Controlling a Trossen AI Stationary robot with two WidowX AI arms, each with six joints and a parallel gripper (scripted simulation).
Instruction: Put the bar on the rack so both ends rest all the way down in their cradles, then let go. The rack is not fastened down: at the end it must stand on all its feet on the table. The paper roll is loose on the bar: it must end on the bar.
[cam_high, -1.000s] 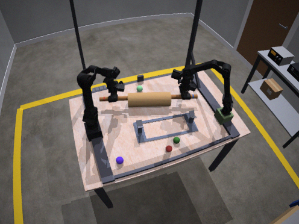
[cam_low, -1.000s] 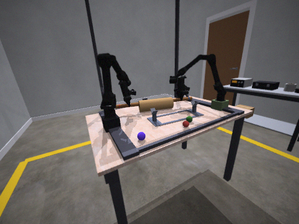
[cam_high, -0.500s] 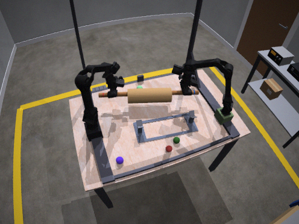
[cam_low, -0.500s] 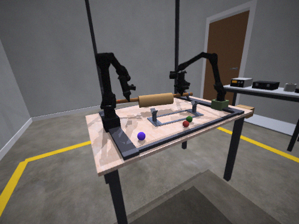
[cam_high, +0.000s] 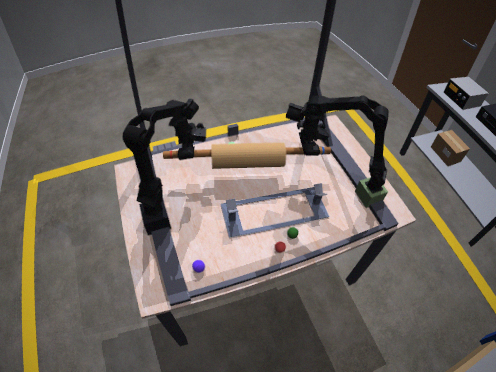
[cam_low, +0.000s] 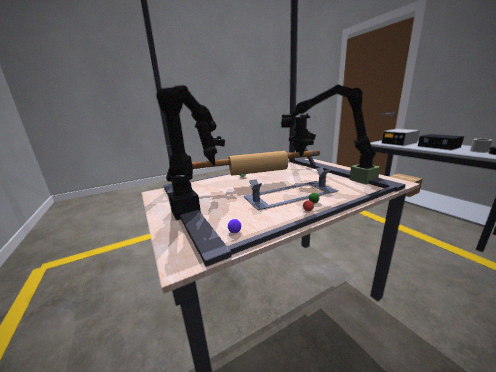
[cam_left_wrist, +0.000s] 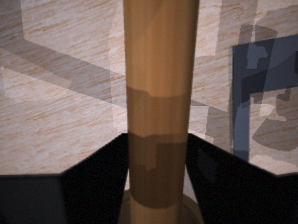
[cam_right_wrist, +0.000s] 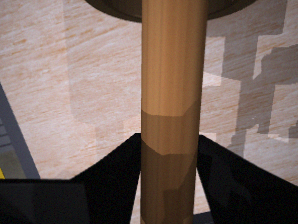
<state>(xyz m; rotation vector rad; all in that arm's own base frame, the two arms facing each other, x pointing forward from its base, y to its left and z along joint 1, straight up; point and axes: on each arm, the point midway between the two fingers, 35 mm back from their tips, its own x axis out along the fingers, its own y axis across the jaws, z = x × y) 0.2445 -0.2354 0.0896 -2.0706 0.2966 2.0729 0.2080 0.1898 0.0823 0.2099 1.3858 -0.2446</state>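
Sitting nearest you on the bench (cam_high: 240, 261) (cam_low: 272, 215) (cam_left_wrist: 60, 110) (cam_right_wrist: 100, 100), the blue ball (cam_high: 198, 266) (cam_low: 234, 226) leads to the red (cam_high: 280, 247) (cam_low: 308, 205) and green (cam_high: 293, 232) (cam_low: 314, 198) balls, then the standing rack (cam_high: 283, 225) (cam_low: 255, 201) (cam_left_wrist: 241, 130). Beyond, your left fingers (cam_high: 311, 150) (cam_low: 301, 151) and right fingers (cam_high: 186, 153) (cam_low: 214, 162) pinch the bar (cam_high: 200, 153) (cam_low: 223, 162) (cam_left_wrist: 160, 60) (cam_right_wrist: 172, 75) above the bench, the paper roll (cam_high: 248, 155) (cam_low: 258, 163) (cam_left_wrist: 192, 210) (cam_right_wrist: 230, 11) around it between them

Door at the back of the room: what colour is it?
Brown, clearest in the exterior view.

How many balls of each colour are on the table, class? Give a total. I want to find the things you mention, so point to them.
Red ball (cam_high: 280, 247) (cam_low: 308, 205): 1
Blue ball (cam_high: 198, 266) (cam_low: 234, 226): 1
Green balls: 2, a dark ball (cam_high: 292, 232) (cam_low: 314, 198) and a pale ball (cam_high: 232, 143) (cam_low: 242, 175), partly hidden
Total: 4
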